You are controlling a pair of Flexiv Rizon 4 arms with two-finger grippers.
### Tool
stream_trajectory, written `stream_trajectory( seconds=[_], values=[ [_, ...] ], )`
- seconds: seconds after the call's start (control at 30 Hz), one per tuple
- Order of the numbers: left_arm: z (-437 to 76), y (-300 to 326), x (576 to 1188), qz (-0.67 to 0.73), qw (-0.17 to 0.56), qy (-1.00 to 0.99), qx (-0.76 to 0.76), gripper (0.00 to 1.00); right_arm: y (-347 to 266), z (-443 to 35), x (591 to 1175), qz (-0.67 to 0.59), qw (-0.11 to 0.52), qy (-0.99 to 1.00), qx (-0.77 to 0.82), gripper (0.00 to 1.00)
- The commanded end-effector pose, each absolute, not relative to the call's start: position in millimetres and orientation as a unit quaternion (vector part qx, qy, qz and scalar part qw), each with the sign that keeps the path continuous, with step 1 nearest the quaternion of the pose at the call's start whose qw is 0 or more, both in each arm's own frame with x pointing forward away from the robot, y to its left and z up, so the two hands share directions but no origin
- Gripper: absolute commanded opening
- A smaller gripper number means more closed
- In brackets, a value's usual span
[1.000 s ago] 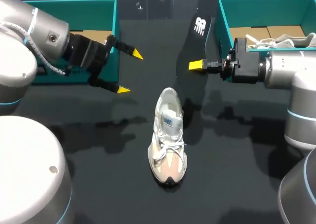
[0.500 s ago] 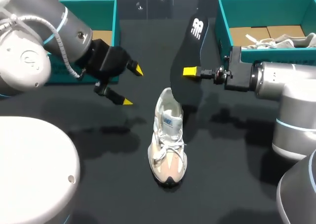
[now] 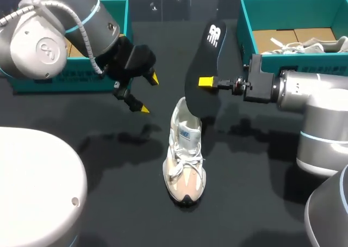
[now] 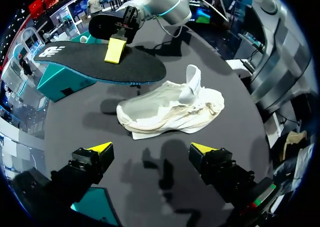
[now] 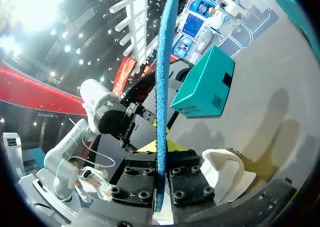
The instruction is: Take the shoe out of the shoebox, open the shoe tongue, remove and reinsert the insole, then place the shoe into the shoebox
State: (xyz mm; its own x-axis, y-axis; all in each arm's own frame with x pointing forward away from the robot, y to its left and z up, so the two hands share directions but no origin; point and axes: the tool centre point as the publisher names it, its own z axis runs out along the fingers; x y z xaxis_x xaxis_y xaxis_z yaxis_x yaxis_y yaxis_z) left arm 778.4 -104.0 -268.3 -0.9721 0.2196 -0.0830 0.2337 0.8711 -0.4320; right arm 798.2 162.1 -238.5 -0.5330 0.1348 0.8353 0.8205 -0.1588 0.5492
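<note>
above the shoe (image 3: 185, 165), insole (image 3: 202, 59) gripped edgewise in right jaws; left jaws released, clear of both

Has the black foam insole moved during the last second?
Yes. The black foam insole in the right gripper has shifted away from the right teal shoebox, toward the white sneaker; its lower end now overlaps the heel.

Black insole (image 3: 201, 56), white logo, blue underside; white-beige shoe (image 3: 185, 160), dark toe; teal shoeboxes (image 3: 283, 10); black table (image 3: 255, 192).
</note>
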Motion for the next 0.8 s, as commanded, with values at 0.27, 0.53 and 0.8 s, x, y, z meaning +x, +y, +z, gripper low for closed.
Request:
stream_trajectory(
  seconds=[0.27, 0.53, 0.8],
  values=[
    [-312, -116, 770, -0.211, 0.018, 0.968, 0.136, 1.00, 168, -263, 817, -0.670, 0.248, -0.593, -0.372, 0.00],
    [-312, -116, 770, -0.211, 0.018, 0.968, 0.136, 1.00, 168, -263, 817, -0.670, 0.248, -0.593, -0.372, 0.00],
    [-330, -124, 773, -0.228, 0.011, 0.965, 0.128, 1.00, 183, -268, 821, -0.675, 0.250, -0.610, -0.332, 0.00]
  ],
)
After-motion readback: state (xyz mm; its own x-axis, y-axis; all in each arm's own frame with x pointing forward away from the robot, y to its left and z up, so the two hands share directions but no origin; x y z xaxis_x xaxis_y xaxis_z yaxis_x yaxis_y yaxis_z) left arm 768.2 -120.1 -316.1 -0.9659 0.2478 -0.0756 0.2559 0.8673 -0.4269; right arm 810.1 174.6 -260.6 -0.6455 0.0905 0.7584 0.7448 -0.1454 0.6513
